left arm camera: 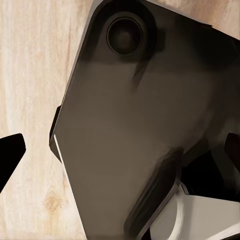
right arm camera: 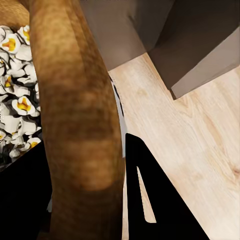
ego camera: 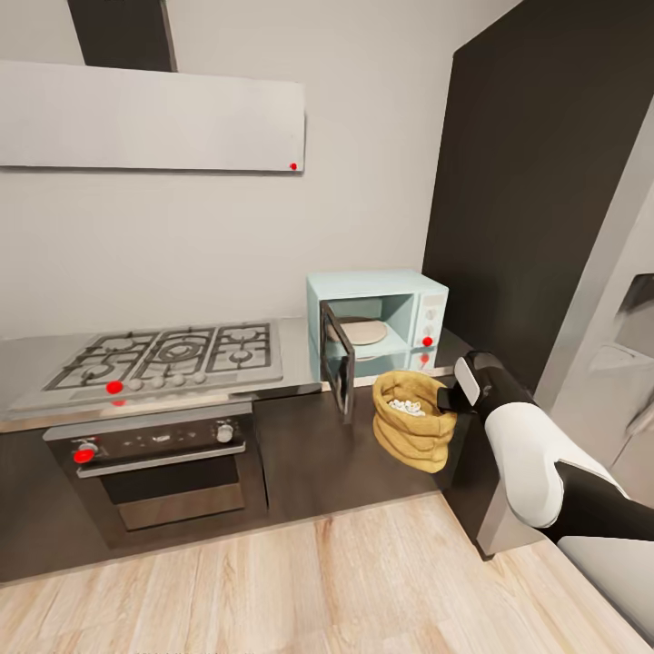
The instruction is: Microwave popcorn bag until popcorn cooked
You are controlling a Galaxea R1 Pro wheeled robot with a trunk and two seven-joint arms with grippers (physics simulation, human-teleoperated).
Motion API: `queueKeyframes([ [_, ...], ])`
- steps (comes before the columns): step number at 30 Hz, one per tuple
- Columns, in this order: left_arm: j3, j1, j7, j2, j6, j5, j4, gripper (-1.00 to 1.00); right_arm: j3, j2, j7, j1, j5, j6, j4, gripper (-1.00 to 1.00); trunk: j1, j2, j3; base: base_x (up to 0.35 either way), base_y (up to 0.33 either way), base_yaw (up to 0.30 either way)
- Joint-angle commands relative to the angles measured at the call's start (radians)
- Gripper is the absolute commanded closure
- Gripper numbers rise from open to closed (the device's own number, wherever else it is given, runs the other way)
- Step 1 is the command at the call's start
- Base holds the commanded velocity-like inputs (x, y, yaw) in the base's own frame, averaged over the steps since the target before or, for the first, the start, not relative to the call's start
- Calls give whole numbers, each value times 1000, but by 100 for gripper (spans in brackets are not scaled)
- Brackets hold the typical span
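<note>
Head view: the right gripper [ego camera: 447, 398] was clamped on the rim of the bag [ego camera: 413, 434], which hung in the air in front of the dark cabinet fronts, below the countertop [ego camera: 295, 350] edge and above the wood floor [ego camera: 318, 581]. White popcorn [ego camera: 405, 406] was visible in the bag's mouth, just beside the gripper. The microwave [ego camera: 400, 309] stood on the countertop above and beyond the gripper, door [ego camera: 337, 360] swung open toward the camera, a pale turntable [ego camera: 361, 331] bare inside. The hob [ego camera: 173, 352] and the oven [ego camera: 159, 463] below it were well away on the far side of the bag from the gripper. Left wrist view: two dark fingertips [left arm camera: 10, 150] showed at opposite edges of the picture, well apart with nothing between them; past them lay a dark grey part of the robot's own body [left arm camera: 135, 140] over the wood floor. Right wrist view: the rolled tan rim ran between the two dark fingers [right arm camera: 155, 200], one finger inside the mouth next to yellow-centred popcorn, the other outside against the bag wall; beyond were wood floor and dark cabinet bases [right arm camera: 200, 45].
</note>
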Motion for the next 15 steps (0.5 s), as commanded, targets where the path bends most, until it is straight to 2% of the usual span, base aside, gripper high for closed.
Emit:
queueKeyframes([
  [1, 2, 0, 1, 0, -2, 4, -1, -100, -8, 1, 4, -1, 9, 3, -1, 100, 0, -1, -1, 0, 0, 27],
  [15, 0, 0, 1, -2, -2, 4, -1, -100, -6, -11, 5, -1, 8, 0, 1, 100, 0, -1, -1, 0, 0, 3],
])
